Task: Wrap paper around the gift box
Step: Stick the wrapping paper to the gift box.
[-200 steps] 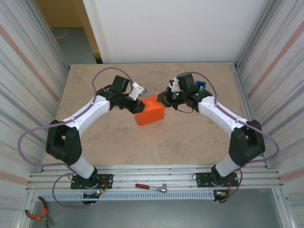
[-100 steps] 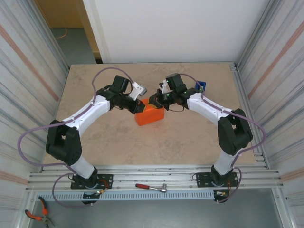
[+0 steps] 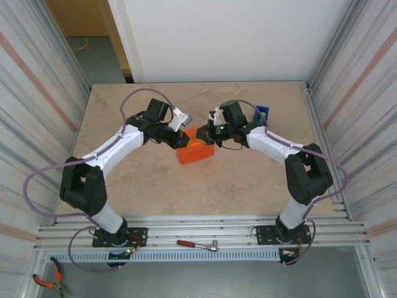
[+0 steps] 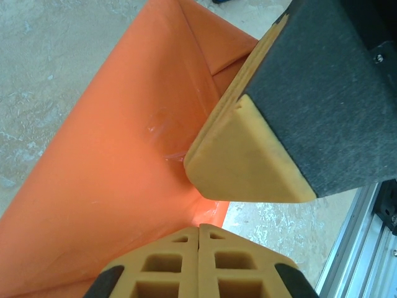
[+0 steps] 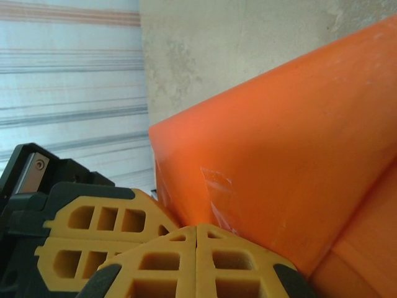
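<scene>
The paper [image 3: 196, 151] is bright orange and folded round a box-shaped bundle in the middle of the table; the gift box itself is hidden inside it. My left gripper [image 3: 183, 141] is shut, its tips pressed against the bundle's back left end. My right gripper [image 3: 201, 132] is shut too and touches the same end from the right. In the left wrist view my shut tips [image 4: 198, 227] meet the paper [image 4: 105, 174] below the right gripper's fingers [image 4: 248, 161]. In the right wrist view my shut tips [image 5: 196, 228] rest on the paper [image 5: 285, 149], where a clear tape strip [image 5: 217, 181] shows.
A blue tape dispenser [image 3: 262, 114] stands behind the right arm near the back right. A ratchet wrench [image 3: 197, 245] lies on the front rail and red-handled pliers [image 3: 46, 280] at the lower left. Ribbed walls close in both sides.
The right arm has swung left and brought its shut gripper to the back left end of the bundle, next to the left gripper. The left arm and the bundle have stayed still.
</scene>
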Motion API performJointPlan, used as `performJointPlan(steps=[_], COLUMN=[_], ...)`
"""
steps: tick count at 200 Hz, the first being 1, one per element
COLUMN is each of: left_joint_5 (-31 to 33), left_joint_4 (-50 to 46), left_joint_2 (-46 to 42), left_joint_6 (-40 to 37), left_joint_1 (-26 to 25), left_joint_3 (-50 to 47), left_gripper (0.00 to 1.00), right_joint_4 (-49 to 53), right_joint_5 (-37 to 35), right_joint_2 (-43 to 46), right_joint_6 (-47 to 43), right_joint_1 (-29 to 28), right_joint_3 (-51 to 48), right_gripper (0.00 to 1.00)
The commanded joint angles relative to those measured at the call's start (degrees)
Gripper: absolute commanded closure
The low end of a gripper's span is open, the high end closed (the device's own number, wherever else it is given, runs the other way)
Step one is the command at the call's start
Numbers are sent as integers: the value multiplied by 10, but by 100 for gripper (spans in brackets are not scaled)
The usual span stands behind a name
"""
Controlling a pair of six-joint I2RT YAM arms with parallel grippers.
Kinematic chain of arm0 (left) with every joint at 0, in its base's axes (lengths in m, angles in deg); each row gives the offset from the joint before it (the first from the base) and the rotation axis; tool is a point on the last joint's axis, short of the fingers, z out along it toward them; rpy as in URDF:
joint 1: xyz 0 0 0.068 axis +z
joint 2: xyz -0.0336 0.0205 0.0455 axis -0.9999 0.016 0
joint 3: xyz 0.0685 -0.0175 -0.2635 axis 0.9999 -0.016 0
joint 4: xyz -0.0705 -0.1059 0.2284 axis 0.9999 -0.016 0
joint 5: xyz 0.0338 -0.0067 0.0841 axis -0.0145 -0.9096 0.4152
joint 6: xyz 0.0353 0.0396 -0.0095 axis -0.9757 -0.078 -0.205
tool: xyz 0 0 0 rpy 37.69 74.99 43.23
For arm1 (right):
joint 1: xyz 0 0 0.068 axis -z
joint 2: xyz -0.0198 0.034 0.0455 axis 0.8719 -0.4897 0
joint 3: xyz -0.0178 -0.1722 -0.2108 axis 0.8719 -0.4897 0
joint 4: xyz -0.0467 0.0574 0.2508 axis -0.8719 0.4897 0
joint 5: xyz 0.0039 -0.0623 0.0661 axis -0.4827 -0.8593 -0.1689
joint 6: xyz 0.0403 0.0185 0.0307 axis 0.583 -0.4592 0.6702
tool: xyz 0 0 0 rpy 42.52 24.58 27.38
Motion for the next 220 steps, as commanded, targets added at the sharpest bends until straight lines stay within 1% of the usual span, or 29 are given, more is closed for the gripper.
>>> performJointPlan(steps=[1,67,129,172,220], left_joint_5=[34,34,34,33,31], left_joint_4=[-37,-37,-37,-35,-34], left_joint_2=[37,38,39,38,39], left_joint_6=[-11,-12,-12,-12,-12], left_joint_1=[-5,-5,-4,-4,-4], left_joint_3=[-16,-16,-16,-17,-17], left_gripper=[100,100,100,100,100], right_joint_4=[1,-16,-23,-31,-40], right_joint_5=[9,16,20,16,15], right_joint_2=[22,54,68,60,25], right_joint_6=[-9,-25,-26,-22,-14], right_joint_1=[7,12,12,15,15], right_joint_3=[-33,-78,-100,-97,-58], right_gripper=[100,100,100,100,100])
